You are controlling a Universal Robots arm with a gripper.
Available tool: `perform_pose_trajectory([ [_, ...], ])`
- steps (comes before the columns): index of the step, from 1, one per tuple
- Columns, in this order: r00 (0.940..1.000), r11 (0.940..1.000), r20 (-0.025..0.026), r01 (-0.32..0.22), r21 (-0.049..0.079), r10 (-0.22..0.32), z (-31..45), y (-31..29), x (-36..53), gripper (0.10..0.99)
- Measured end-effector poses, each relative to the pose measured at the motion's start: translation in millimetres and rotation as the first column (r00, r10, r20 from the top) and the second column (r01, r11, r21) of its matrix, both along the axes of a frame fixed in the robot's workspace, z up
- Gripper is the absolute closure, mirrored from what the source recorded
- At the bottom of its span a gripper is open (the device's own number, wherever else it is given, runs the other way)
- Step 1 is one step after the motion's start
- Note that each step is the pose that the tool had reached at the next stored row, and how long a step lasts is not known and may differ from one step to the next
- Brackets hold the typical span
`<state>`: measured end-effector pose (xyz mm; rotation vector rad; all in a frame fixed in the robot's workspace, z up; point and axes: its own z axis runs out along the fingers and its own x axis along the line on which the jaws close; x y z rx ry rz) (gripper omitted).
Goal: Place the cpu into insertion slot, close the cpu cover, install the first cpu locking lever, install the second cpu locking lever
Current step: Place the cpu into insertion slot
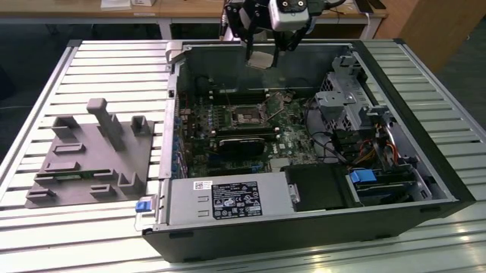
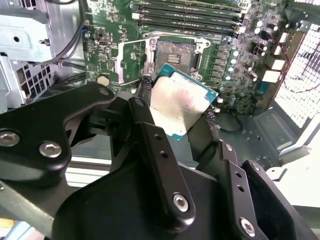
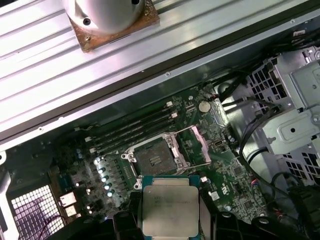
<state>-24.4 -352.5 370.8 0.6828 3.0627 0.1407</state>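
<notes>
My gripper (image 1: 262,56) hangs above the open computer case, shut on the cpu (image 1: 261,58), a flat square chip with a pale silver top and green rim. In both wrist views the cpu (image 2: 182,102) (image 3: 170,210) sits between the black fingers (image 2: 145,87), tilted in the second wrist view. The insertion slot (image 3: 152,160) (image 2: 175,52) (image 1: 247,118) lies below on the green board, its dark centre bare. The cpu cover (image 3: 194,145) (image 2: 131,60), a thin silver frame, stands swung open beside the slot. The cpu is well above the slot, not touching it.
Long memory slots (image 3: 135,127) run beside the socket. A black block (image 1: 243,145) sits on the board nearer the grey power supply (image 1: 224,199). A metal drive cage (image 1: 342,105) with cables fills the exterior view's right. A grey fixture plate (image 1: 91,153) lies on the slatted table (image 1: 114,62).
</notes>
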Motion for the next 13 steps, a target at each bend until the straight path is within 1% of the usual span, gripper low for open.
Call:
perform_pose_trajectory([
  [6, 0.9992, 0.9992, 0.0000, 0.041, 0.000, -0.041, -0.1, 0.4, 0.0, 0.545],
  [13, 0.9963, 0.9963, 0.0000, 0.085, 0.000, -0.085, -0.3, 0.6, 0.0, 0.545],
])
